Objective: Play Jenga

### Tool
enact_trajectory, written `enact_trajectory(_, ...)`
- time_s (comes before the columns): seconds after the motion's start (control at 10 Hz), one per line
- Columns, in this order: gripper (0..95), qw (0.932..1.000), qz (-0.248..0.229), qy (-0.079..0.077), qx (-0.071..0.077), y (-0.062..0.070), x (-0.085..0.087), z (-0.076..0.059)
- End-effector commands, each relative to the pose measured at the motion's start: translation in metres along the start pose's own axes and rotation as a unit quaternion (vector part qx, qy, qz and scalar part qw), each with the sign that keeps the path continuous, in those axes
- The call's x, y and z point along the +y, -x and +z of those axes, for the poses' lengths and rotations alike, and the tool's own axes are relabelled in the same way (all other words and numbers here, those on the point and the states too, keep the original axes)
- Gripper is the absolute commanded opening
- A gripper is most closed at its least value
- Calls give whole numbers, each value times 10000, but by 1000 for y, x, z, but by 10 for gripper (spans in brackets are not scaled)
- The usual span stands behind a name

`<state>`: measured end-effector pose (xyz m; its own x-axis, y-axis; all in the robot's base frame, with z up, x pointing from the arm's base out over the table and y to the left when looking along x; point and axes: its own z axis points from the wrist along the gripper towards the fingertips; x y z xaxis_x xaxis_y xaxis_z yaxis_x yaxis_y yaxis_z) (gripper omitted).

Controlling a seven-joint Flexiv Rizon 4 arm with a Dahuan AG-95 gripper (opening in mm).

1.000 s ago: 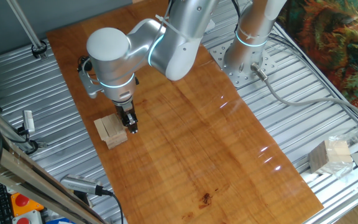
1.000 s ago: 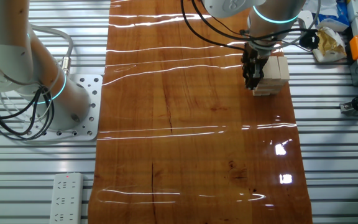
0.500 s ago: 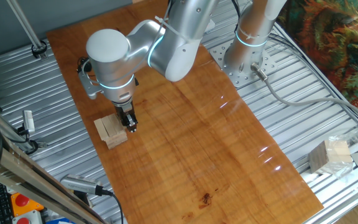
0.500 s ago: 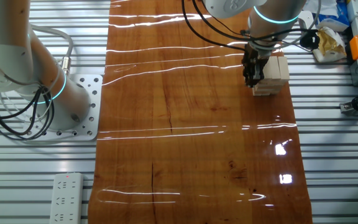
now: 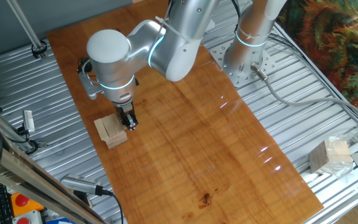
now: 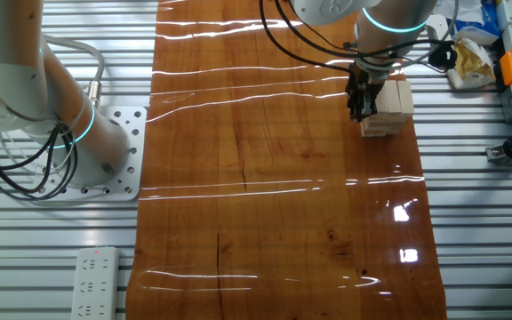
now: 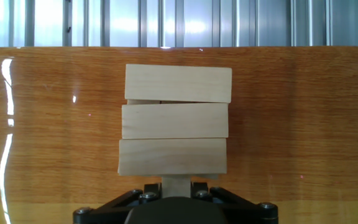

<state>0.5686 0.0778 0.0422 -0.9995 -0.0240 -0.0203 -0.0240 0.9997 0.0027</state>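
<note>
Jenga (image 7: 175, 129) stack sits center frame in the hand view: three pale wood blocks lying side by side on top, crosswise layer under them. One block end pokes out of the lower layer toward me, right between my fingers. In one fixed view the stack (image 5: 111, 130) is at left of frame, near the counter's left edge; in the other fixed view it (image 6: 390, 108) is upper right, near the right edge.

My gripper (image 5: 130, 123) is low at the stack's side, touching or just beside it. In the other fixed view the gripper (image 6: 359, 110) covers the stack's left face. Clamped on the protruding block or only around it: cannot tell.

Counter (image 5: 185, 137) is glossy reddish-brown wood, strong light streaks, a dark stain toward the lower middle. It lies on ribbed metal (image 5: 17, 87) decking.

Around it:
- second arm base (image 6: 105, 151) on a bolted plate, left of frame
- power strip (image 6: 93, 283) lower left
- pale cube-shaped bundle (image 5: 331, 155) at lower right, well apart from the stack
- patterned cloth (image 5: 334, 43) upper right
</note>
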Motion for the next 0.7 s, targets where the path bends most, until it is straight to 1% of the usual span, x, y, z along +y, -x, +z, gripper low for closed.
enact_trajectory(0.1, 190, 10000, 7, -5, 1, 0, 0, 0)
enact_trajectory(0.5, 190, 10000, 35, 10, 1, 0, 0, 0)
enact_trajectory(0.6, 0, 10000, 28, 14, 3, 0, 0, 0)
enact_trajectory(0.7, 0, 10000, 8, 17, 4, 0, 0, 0)
